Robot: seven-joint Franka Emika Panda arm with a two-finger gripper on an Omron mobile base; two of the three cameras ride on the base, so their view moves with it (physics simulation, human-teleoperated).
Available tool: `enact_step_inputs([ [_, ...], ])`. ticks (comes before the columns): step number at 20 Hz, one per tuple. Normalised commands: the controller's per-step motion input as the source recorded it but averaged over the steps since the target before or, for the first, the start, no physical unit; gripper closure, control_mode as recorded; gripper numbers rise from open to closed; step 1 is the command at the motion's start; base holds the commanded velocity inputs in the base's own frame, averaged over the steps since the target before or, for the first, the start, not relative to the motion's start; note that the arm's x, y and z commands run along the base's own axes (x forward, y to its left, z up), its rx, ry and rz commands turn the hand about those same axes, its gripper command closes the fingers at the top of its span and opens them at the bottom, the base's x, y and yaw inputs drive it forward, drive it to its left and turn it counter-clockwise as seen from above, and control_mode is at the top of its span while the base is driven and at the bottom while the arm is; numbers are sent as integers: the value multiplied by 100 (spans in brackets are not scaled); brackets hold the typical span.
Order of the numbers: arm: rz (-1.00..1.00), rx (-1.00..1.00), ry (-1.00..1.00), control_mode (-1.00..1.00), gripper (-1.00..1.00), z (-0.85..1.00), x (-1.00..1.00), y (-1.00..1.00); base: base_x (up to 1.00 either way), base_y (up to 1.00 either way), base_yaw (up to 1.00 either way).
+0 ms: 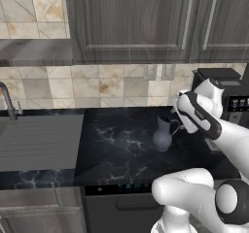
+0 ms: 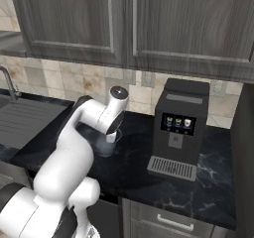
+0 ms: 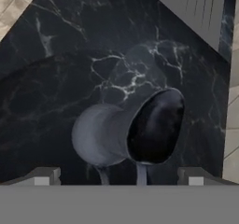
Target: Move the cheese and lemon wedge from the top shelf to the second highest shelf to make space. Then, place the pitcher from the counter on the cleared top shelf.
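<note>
Left base: pitcher (image 1: 163, 134) mid-counter (image 1: 116, 149), nearer its back edge; right base: arm hides most of it; hand: gripper (image 3: 119, 176) spread wide above the pitcher's mouth, handle probably between tips — off-centre closing could tip it.

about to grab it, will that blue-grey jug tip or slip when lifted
The blue-grey round-bellied pitcher looks rigid and probably slick. Its narrow neck above a wide belly suggests it stands steadily, but the side loop handle may make it swing if gripped there.
</note>
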Motion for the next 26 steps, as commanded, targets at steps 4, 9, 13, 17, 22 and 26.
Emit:
enact_step_inputs([
  [4, 0, 0, 0, -100, -100, -17, 28, 0, 0, 0, 0],
  [9, 0, 0, 0, -100, -100, -19, 30, 0, 0, 0, 0],
  [13, 0, 0, 0, -100, -100, -21, 31, 0, 0, 0, 0],
  [17, 0, 0, 0, -100, -100, -20, 32, 0, 0, 0, 0],
  [22, 0, 0, 0, -100, -100, -20, 31, 0, 0, 0, 0],
  [26, 0, 0, 0, -100, -100, -20, 29, 0, 0, 0, 0],
])
